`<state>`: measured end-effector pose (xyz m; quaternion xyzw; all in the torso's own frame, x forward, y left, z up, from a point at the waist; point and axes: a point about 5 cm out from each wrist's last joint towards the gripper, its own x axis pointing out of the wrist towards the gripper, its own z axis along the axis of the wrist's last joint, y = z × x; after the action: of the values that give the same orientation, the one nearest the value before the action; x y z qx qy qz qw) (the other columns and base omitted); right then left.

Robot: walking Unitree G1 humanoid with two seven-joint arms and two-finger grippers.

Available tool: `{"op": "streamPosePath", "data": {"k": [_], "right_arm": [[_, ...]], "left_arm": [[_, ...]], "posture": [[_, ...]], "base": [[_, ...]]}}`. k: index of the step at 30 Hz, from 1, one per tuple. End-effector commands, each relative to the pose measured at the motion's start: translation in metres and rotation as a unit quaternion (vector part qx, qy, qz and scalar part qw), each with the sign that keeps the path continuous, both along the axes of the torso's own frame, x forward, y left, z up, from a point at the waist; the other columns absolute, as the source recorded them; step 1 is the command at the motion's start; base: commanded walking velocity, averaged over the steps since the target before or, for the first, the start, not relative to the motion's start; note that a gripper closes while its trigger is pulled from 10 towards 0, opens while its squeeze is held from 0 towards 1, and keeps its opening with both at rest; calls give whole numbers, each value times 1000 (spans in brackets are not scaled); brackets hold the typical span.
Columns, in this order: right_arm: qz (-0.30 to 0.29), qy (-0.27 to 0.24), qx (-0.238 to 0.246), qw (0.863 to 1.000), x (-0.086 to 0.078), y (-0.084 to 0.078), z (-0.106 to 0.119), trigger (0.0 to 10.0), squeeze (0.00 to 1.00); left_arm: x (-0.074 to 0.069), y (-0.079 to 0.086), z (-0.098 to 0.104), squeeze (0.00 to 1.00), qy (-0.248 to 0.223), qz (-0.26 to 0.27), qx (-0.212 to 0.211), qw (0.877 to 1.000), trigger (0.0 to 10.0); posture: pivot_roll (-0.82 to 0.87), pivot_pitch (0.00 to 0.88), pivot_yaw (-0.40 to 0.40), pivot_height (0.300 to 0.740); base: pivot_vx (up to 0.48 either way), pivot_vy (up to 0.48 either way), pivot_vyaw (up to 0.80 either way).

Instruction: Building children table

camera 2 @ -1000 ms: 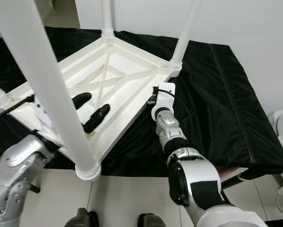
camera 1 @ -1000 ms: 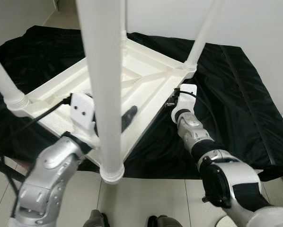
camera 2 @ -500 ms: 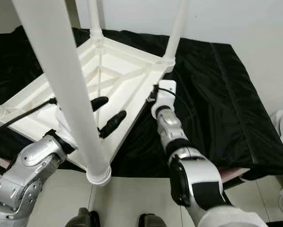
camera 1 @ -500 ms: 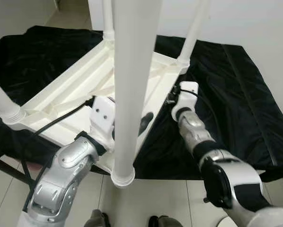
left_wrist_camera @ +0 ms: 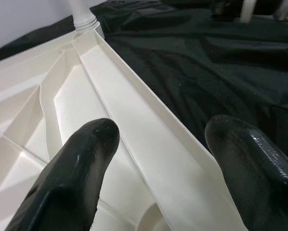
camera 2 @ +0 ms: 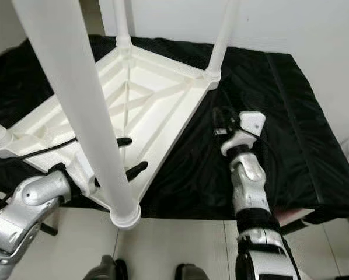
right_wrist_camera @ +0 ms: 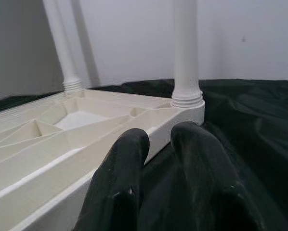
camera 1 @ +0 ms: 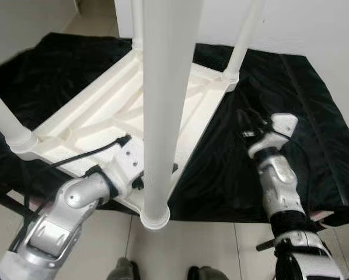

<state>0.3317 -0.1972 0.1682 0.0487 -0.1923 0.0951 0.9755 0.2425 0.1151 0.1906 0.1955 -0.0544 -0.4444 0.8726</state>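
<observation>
The upturned white plastic children's table [camera 2: 145, 99] lies on black cloth [camera 2: 279, 116], the left tool's [left_wrist_camera: 158, 154] wide-spread fingers above its underside, with the narrowed, empty right tool [right_wrist_camera: 161, 149] just beside its corner

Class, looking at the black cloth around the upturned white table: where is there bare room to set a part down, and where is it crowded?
Bare black cloth lies right of the upturned white plastic table, beyond the right gripper. The table's near corner is crowded: the open left gripper hovers over its underside beside a white leg.
</observation>
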Motion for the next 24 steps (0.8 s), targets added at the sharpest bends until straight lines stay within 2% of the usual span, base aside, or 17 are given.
{"op": "streamPosePath", "data": {"k": [1, 2, 3, 5, 6, 8, 11, 13, 16, 17, 19, 23, 24], "right_arm": [[4, -1, 5, 1000, -11, -4, 0, 10000, 0], [4, -1, 5, 1000, -11, -4, 0, 10000, 0], [5, 1, 3, 1000, -19, -7, -2, 10000, 0], [7, 2, 1, 1000, -25, -9, -3, 10000, 0], [10, 5, 1, 1000, -29, -11, -4, 10000, 0], [12, 6, 1, 1000, -30, -13, -4, 10000, 0], [13, 8, 2, 1000, -31, -16, -2, 10000, 0], [20, 9, 0, 1000, -31, -15, 2, 10000, 0], [23, 11, -2, 1000, -32, -14, 3, 10000, 0], [33, 11, -3, 999, -32, -12, 4, 10000, 0], [58, 10, -12, 998, -30, -5, 10, 10000, 0], [61, 8, -10, 998, -29, -4, 13, 10000, 0], [63, 8, -11, 998, -30, -4, 13, 10000, 0]], "left_arm": [[-16, 0, -7, 0, 44, -95, 27, 994, 10000], [-16, 0, -7, 0, 44, -95, 27, 994, 10000], [-21, 7, -8, 0, 55, -102, 27, 993, 10000], [-24, 11, -8, 0, 62, -106, 26, 992, 10000], [-24, 17, -5, 0, 72, -103, 5, 992, 10000], [-24, 20, -4, 0, 78, -101, -11, 992, 10000], [-24, 23, -5, 0, 79, -93, -8, 992, 10000], [-21, 34, -14, 0, 78, -59, 15, 995, 10000], [-19, 38, -17, 0, 76, -47, 23, 996, 10000], [-17, 43, -21, 0, 74, -34, 40, 996, 10000], [-9, 58, -36, 0, 60, 6, 107, 992, 10000], [-4, 61, -39, 0, 47, 24, 120, 991, 10000], [1, 64, -41, 0, 58, 54, 112, 991, 10000]], "posture": [[-94, 159, 22, 740], [-94, 159, 22, 740], [-97, 158, 22, 740], [-97, 158, 22, 740], [-97, 159, 16, 740], [-98, 157, 14, 740], [-96, 158, 11, 740], [-91, 155, 4, 740], [-88, 155, 1, 740], [-84, 155, -3, 740], [-75, 150, -4, 740], [-75, 150, -4, 740], [-74, 150, -3, 740]], "base": [[0, 0, 0], [0, 0, 0], [0, 0, 0], [0, 0, 0], [0, 0, 0], [0, 0, 0], [0, 0, 0], [0, 0, 0], [0, 0, 0], [0, 0, 0], [0, 0, 0], [0, 0, 0], [0, 0, 0]]}}
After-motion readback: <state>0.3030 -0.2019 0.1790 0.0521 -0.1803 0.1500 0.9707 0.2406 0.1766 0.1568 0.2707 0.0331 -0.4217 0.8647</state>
